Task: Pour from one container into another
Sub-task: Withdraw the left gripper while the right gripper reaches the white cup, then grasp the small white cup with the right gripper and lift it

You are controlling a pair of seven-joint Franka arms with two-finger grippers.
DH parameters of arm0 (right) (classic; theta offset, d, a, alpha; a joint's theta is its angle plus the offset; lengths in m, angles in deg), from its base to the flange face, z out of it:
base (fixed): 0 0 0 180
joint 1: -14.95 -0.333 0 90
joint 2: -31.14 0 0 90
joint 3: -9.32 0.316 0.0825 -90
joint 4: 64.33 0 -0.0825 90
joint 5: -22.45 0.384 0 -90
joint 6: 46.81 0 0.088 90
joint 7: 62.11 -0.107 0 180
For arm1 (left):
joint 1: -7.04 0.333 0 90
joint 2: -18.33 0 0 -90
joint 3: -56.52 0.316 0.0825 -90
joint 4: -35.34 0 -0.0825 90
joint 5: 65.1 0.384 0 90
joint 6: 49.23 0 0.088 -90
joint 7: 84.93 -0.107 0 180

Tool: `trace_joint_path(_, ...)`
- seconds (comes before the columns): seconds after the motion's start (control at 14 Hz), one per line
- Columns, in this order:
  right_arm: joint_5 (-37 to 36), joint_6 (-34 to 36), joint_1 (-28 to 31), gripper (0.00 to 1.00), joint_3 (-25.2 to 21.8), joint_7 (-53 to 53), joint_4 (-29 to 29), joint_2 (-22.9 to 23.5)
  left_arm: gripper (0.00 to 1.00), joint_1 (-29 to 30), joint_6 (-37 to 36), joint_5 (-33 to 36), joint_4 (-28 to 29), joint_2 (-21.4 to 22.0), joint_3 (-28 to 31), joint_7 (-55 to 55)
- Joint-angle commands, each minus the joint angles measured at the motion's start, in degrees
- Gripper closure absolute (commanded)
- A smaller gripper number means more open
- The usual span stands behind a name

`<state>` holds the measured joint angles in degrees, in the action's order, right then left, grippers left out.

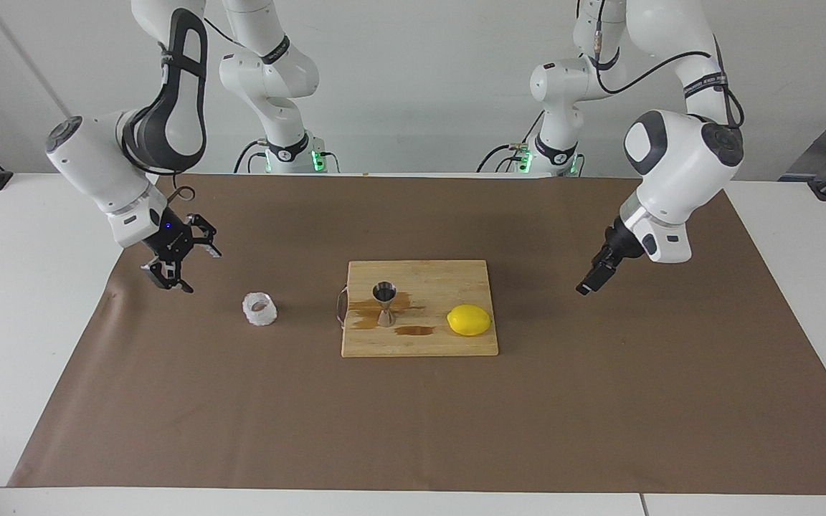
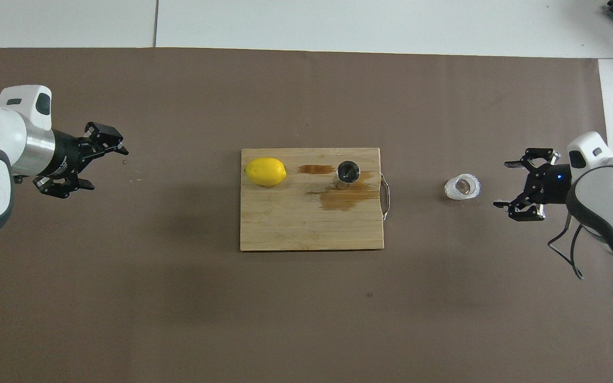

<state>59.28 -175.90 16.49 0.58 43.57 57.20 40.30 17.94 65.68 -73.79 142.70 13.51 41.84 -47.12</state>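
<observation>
Nearest the robots, both grippers hang in the air over the brown mat (image 1: 599, 401) that covers the counter (image 1: 19, 287), and neither holds anything. The right gripper (image 1: 182, 269), at the right arm's end, hovers over bare mat near the cup (image 1: 260, 309), not touching it; its fingers (image 2: 504, 165) stand apart and point toward the cup. The left gripper (image 1: 594, 276) hangs over bare mat at the left arm's end, well apart from the board (image 1: 420, 344); its fingers (image 2: 119, 149) are spread too, as the overhead view shows. A little farther from the robots, the whitish crinkled cup stands upright on the mat, between the right gripper and the board's metal handle (image 1: 341, 307). The wooden board lies mid-mat. On it the steel jigger (image 1: 385, 304) stands upright toward the handle end, with brown wet stains (image 2: 345, 198) on the wood around its foot. The lemon (image 1: 469, 320) lies on the board toward the left arm's end, about level with the jigger.
</observation>
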Motion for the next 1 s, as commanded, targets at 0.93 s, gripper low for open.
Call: trace_joint_path(0.93,14.1,1.8,-1.2,0.00,1.3,17.7,-0.2,8.8,0.00,-8.3,-21.7,7.7,-14.3,6.6,8.8,-33.4)
